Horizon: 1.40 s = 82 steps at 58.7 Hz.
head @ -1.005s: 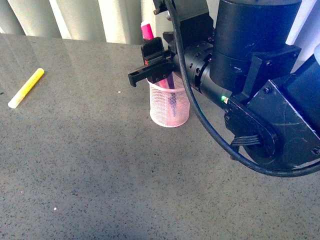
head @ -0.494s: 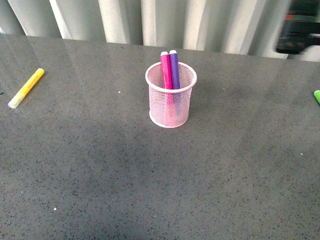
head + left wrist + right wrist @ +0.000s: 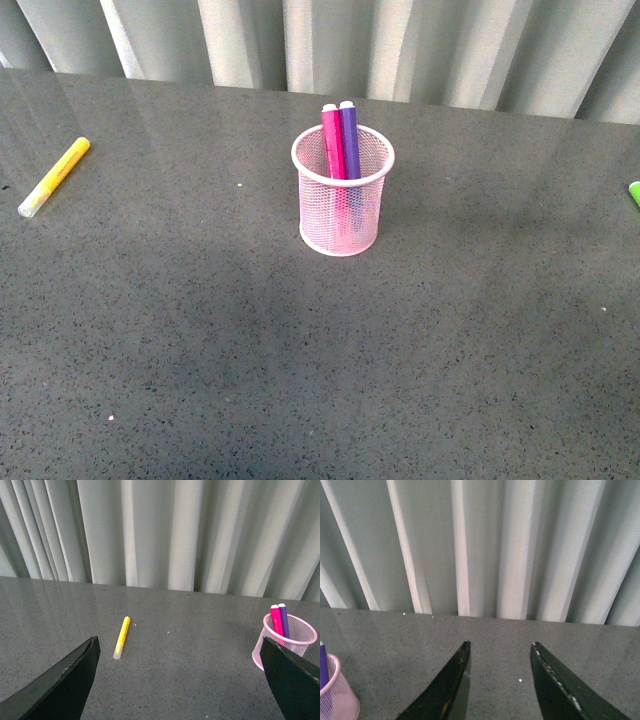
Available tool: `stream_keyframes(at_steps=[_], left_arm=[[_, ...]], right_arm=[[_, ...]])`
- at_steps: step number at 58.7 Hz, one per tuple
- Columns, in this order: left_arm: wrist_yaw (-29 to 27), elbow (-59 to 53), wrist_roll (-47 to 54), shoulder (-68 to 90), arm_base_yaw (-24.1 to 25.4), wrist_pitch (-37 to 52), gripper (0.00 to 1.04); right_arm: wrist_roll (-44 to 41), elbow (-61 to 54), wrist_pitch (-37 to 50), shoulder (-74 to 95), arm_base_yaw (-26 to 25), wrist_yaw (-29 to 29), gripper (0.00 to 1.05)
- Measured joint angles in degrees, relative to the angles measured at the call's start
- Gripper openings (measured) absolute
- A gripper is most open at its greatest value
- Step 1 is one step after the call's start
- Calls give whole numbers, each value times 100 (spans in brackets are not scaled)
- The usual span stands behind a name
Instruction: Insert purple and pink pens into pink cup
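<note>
Pink wire mesh makes up the pink cup (image 3: 342, 205), which stands upright in the middle of the grey worktop (image 3: 300, 360). Both pens stand in it side by side, the pink pen (image 3: 332, 142) and the purple pen (image 3: 349, 140), ends pointing up toward 12 o'clock. Only the front view shows a green marker (image 3: 634, 192) at 3 o'clock. A yellow marker (image 3: 54, 176) lies at 10 o'clock. The left pincer (image 3: 182, 680) gapes wide and holds nothing. The right pincer (image 3: 497, 680) is partly open and holds nothing.

Right end effector (image 3: 500, 680) gapes empty above table (image 3: 395, 635), away from pink cup (image 3: 337, 700)
</note>
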Motion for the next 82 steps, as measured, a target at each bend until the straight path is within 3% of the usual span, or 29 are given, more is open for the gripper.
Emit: stream_keyframes(at_steps=[8,16,54,82], left_arm=[[-2,0,2,0,0,0,98],[0,0,0,0,0,0,98],[2,0,2,0,0,0,98],[2,0,2,0,0,0,98]], right_arm=[[-17,-411,-393,-782,-221,-393,3],[-26,-678,-839,-1484,-472,-468,3],[-26,-1016,-3217,-4376,-472,-498,3],[-26,-1021,-4513,-5748,-472,-501,3]])
